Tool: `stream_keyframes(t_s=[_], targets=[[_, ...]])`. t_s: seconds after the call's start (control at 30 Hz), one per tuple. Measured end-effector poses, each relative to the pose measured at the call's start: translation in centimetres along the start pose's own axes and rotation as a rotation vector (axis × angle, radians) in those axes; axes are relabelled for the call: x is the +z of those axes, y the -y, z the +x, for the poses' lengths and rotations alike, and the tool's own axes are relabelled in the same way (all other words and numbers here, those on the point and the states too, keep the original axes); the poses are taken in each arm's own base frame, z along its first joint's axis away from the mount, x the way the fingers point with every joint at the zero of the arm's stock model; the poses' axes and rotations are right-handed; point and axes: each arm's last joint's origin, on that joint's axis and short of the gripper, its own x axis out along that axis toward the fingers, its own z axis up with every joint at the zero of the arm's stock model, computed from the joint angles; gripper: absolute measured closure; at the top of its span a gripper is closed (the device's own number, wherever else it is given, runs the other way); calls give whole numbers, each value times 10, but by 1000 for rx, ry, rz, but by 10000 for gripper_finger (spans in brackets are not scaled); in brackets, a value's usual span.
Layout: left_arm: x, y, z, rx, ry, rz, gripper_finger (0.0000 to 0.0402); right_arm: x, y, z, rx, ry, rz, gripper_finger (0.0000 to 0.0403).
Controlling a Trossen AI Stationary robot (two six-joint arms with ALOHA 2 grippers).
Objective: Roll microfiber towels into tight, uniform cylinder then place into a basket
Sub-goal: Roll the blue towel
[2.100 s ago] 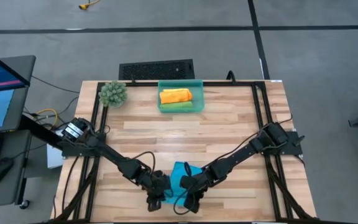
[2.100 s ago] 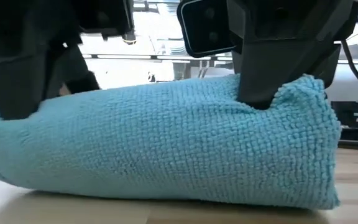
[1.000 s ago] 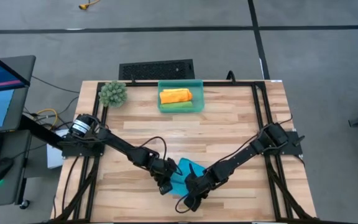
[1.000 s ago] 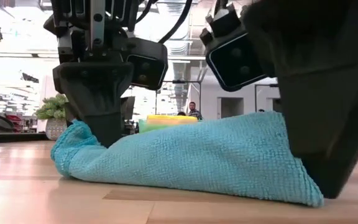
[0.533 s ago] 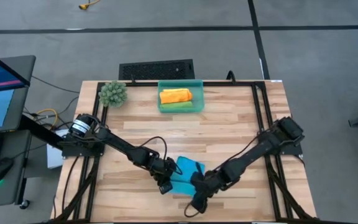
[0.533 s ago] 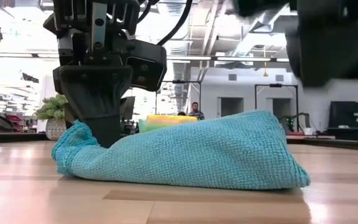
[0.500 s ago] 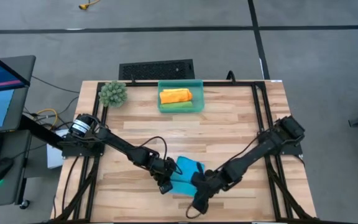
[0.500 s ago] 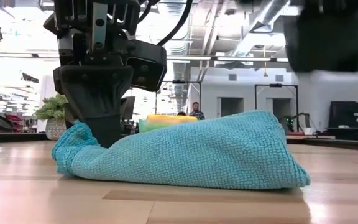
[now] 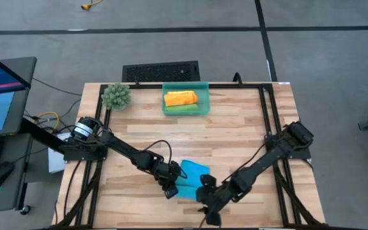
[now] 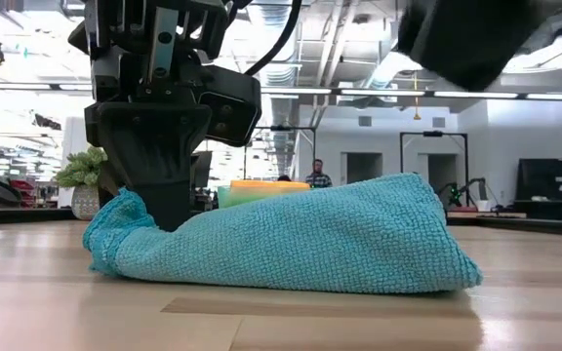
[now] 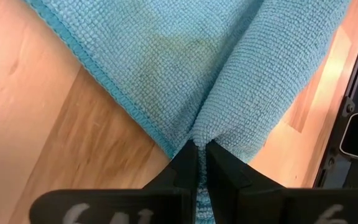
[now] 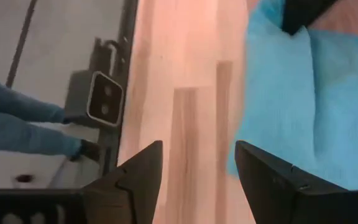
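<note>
A bright blue microfiber towel (image 9: 191, 177) lies bunched and folded on the table near its front edge, and in the low view this towel (image 10: 291, 239) is a flattened wedge resting on the wood. My left gripper (image 9: 170, 188) is shut on the end toward the table's left. My right gripper (image 9: 210, 214) hangs open above the table, just near-right of the towel, touching nothing. The teal basket (image 9: 202, 96) stands at the far edge and holds an orange roll (image 9: 180, 98) and a green roll (image 9: 183, 109). My left gripper pinches a gathered fold of the towel (image 11: 199, 132) between its two fingers, at the towel's left end (image 10: 115, 229). The fingers slant down onto it from the table's left. The cloth puckers into the fingertips. The rest of the towel lies slack on the table.
A spiky green plant ball (image 9: 116, 96) sits at the far left corner. A black frame rail (image 9: 264, 121) runs along the table's sides and back. Bare wood lies between the towel and the basket. A blue sleeve (image 12: 17, 121) shows beyond the table's edge.
My right gripper has come off the towel's right end, risen clear and drawn back toward the table's near-right, rolling its wrist. The towel's freed end stays lying on the table. My left gripper keeps its hold.
</note>
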Motion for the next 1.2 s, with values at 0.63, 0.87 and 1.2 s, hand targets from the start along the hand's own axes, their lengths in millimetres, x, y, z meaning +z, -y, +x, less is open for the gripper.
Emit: stream_keyframes(t_s=[0.63,0.87,1.2], targets=[[0,0,0,0,9,-23,383,-10,12,20,-100,-53,-341,179],[1,1,0,-4,22,-5,327,-7,17,21,-55,-75,-244,184],[2,1,0,0,38,-10,303,-11,23,31,-91,-110,-460,185]])
